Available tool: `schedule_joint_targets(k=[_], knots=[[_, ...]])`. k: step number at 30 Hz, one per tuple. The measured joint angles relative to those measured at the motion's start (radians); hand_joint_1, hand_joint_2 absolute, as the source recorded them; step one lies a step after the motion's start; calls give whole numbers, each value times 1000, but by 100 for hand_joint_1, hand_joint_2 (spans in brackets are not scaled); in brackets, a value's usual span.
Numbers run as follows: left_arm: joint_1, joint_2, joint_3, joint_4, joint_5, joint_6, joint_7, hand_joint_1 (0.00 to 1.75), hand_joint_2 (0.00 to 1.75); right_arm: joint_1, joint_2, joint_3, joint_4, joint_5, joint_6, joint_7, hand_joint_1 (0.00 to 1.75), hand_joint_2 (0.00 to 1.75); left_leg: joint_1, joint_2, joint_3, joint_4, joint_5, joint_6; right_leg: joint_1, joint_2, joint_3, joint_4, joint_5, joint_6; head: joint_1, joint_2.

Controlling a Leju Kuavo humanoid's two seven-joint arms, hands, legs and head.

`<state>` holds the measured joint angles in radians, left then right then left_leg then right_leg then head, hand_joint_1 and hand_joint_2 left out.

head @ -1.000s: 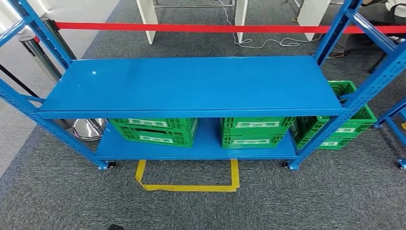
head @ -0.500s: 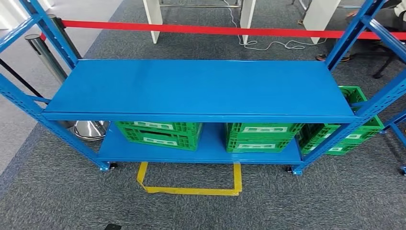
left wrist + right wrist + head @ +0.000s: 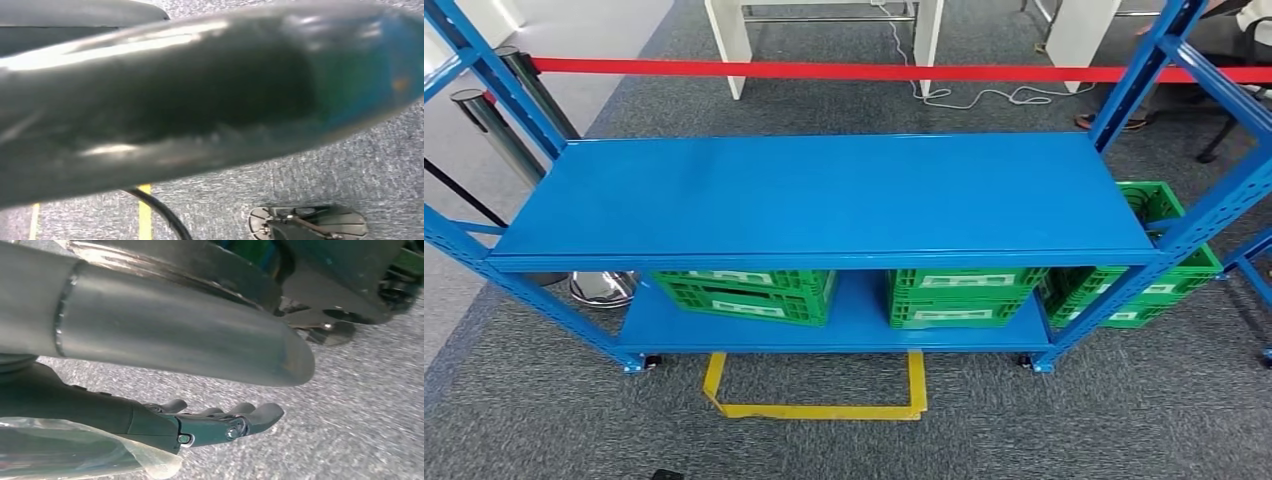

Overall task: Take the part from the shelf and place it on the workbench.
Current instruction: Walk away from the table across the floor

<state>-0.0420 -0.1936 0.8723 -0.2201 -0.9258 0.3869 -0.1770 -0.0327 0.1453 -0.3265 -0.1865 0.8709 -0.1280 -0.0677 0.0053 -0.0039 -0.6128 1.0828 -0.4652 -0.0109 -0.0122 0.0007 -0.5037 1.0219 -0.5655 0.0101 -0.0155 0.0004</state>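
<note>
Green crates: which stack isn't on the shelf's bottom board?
The rightmost stack of green crates: it sits on the carpet outside the blue rack's right upright, while the other two rest on the bottom board.

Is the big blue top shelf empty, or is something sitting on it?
Empty. In the head view, the top shelf is bare blue from end to end. The green crates sit on the lower shelf, underneath it.

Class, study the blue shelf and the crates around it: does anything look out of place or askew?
Yes. One stack of green crates stands on the carpet past the shelf's right-hand post, turned at an angle, while two stacks sit on the lower shelf board, the left one askew. The top board is bare.
</note>
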Motion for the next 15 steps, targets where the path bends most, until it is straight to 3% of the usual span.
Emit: schedule_joint_targets(k=[4, 6, 9, 10, 11, 12, 14, 15], knots=[[-1, 0, 0, 0, 0, 2, 2, 0, 0, -4, 0, 0, 0, 2, 1, 2, 0, 0, -4, -1, 23, -42, -15, 23, 0, -3, 11, -12, -12, 23, 4, 0], [0, 0, 0, 0, -8, 16, 12, 0, 0, -5, 0, 0, 0, 3, -1, 7, 0, 0, -1, -1, 35, -56, -14, 33, 1, -3, -5, 30, -39, 31, 8, 0], [-3, -1, 0, 0, -24, 46, 35, 0, 0, -3, 0, -3, 0, -6, 2, 28, 0, 0, -3, 0, 46, -62, -24, 45, 1, -2, -121, 219, -111, 34, 13, 0], [-2, -1, 0, 0, -27, 51, 41, 0, 0, -2, 0, -7, 0, -11, 5, 37, 0, 0, -5, -1, 50, -61, -29, 47, 1, -2, -154, 260, -111, 34, 13, 0], [-2, -1, 0, 0, -29, 54, 45, 0, 0, -1, 0, -11, 0, -15, 9, 46, 0, 0, -6, -2, 57, -61, -34, 48, 1, -2, -169, 263, -89, 33, 14, 0], [-1, -1, 0, 0, -32, 55, 49, 0, 0, -1, 0, -15, 0, -19, 12, 53, 0, 0, -7, -3, 66, -61, -41, 48, 1, -2, -165, 228, -48, 31, 14, 0], [-1, -3, 0, 0, -34, 56, 52, 0, 0, -1, 0, -20, 0, -22, 15, 60, 0, 0, -11, -4, 84, -61, -56, 44, 4, -2, -122, 102, 41, 22, 14, 0], [-2, -3, 0, 0, -34, 56, 52, 0, 44, -2, 0, -22, 0, -23, 16, 62, 0, 44, -12, -5, 89, -59, -62, 40, 6, -2, -101, 51, 64, 17, 15, 0]])
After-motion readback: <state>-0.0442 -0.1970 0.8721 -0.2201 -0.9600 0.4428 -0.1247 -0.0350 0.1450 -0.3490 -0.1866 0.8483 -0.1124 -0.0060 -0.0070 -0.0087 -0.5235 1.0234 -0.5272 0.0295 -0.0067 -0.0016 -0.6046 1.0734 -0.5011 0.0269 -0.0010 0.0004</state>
